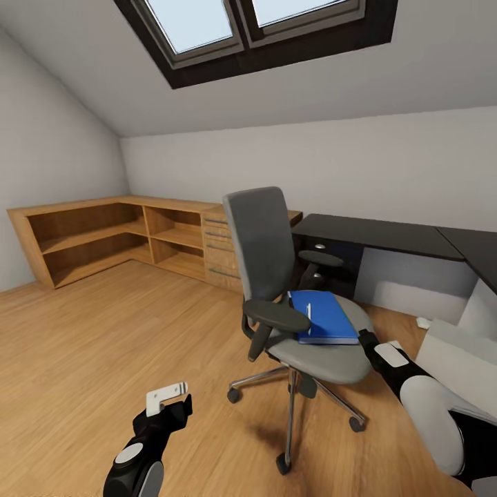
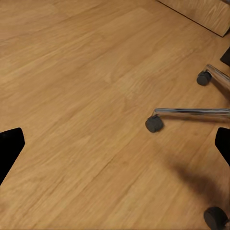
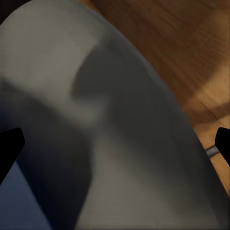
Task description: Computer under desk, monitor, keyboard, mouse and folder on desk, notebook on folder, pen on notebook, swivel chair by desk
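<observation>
The swivel chair [image 1: 290, 290] stands on the wood floor [image 1: 103, 345] in front of the desk [image 1: 386, 238], apart from it, its tall back turned toward your left side and its seat facing your right arm. The folder [image 1: 323, 316] lies flat on the chair's seat, between the two armrests, with a slim pale pen-like thing [image 1: 308, 319] resting on top of it.

Your right gripper [image 1: 366, 339] reaches in at the seat's edge on the desk side, just beside the folder's near corner. In the right wrist view you look down on the grey seat cushion [image 3: 120, 143], with a sliver of blue folder [image 3: 19, 201] at one corner and the dark fingertips [image 3: 9, 146] set wide at both edges of the picture, nothing between them; that claw is released.

Your left gripper [image 1: 167, 399] hangs low over the bare floor, on the side of the chair away from the desk, well apart from the seat. The left wrist view shows the chair's chrome legs and black castors [image 2: 154, 123] on the floor, and the fingertips [image 2: 10, 143] likewise spread with nothing in them: released too.

Beyond the chair, a low light-wood cabinet [image 1: 103, 231] runs along the wall. A pale grey-white box, the computer [image 1: 459, 359], sits on the floor beside the desk, near your right arm. A small white thing [image 1: 423, 322] lies on the floor by the desk; you cannot tell what it is.
</observation>
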You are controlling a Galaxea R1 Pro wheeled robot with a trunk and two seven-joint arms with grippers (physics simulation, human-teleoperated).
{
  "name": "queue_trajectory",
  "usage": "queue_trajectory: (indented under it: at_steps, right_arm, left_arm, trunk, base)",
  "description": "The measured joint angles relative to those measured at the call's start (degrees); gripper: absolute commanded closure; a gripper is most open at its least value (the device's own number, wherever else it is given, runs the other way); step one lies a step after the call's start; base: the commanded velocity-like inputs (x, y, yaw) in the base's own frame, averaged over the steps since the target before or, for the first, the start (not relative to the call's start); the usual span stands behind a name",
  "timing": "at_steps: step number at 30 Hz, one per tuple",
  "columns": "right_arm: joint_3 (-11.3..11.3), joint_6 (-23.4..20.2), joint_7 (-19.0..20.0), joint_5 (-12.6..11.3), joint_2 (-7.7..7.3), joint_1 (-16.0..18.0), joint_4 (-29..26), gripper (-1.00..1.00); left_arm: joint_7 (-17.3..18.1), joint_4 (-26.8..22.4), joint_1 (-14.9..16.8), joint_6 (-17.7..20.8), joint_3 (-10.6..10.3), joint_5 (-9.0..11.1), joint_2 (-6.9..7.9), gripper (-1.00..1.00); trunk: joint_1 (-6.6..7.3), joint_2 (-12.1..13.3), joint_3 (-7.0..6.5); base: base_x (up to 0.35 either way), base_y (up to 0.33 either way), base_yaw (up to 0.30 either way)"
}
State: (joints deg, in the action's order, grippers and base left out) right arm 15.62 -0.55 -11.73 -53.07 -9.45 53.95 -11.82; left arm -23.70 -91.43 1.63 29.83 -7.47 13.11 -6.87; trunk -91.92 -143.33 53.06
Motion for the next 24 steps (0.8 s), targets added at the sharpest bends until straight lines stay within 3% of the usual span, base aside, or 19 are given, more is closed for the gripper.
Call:
queue_trajectory:
  at_steps: [19,24]
  right_arm:
    - [0.2,0.0,0.0,0.1,-0.64,0.0,-0.4,-1.00]
    - [0.2,-0.1,-0.2,0.6,-0.84,0.0,-0.4,-1.00]
  left_arm:
    - [0.1,0.2,0.0,0.0,0.0,0.1,0.09,-1.00]
    - [0.2,0.9,0.0,-0.1,-0.1,0.0,0.13,-1.00]
  trunk:
    - [0.00,0.0,0.00]
    - [0.03,0.0,0.00]
  base:
    - [0.000,0.000,0.001]
    - [0.252,0.000,0.000]
